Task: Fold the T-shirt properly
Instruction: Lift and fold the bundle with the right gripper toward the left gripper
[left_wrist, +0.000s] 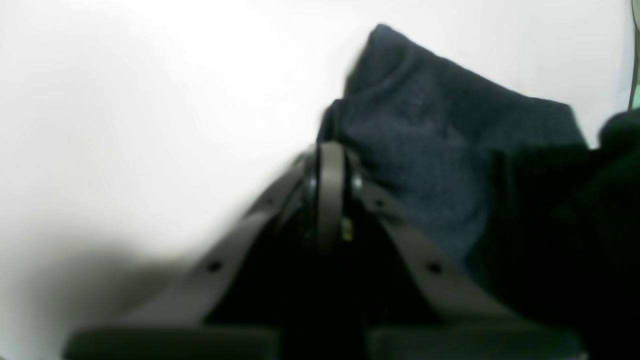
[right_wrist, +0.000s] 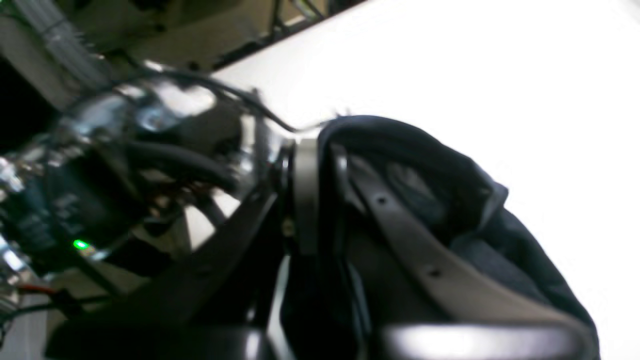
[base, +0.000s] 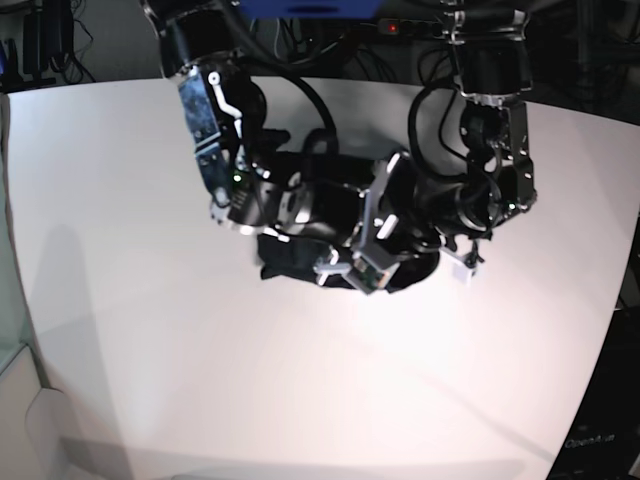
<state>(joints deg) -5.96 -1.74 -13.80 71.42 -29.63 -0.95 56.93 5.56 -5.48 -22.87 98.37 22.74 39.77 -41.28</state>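
The T-shirt (base: 288, 262) is a bunched dark bundle at the middle of the white table (base: 150, 350), with both arms meeting over it. In the left wrist view my left gripper (left_wrist: 332, 150) is shut, and the dark T-shirt (left_wrist: 425, 140) rises from right beside its tips, so it looks pinched there. My right gripper (right_wrist: 312, 145) is shut on the T-shirt (right_wrist: 450, 170), whose fabric drapes over the tip and down its right finger. Most of the garment is hidden under the arms in the base view.
The left arm (base: 490, 180) and the right arm (base: 215, 140) hang close together over the table's middle. The other arm's body with a green light (right_wrist: 80, 245) fills the left of the right wrist view. The table's far edge (right_wrist: 280, 42) shows there.
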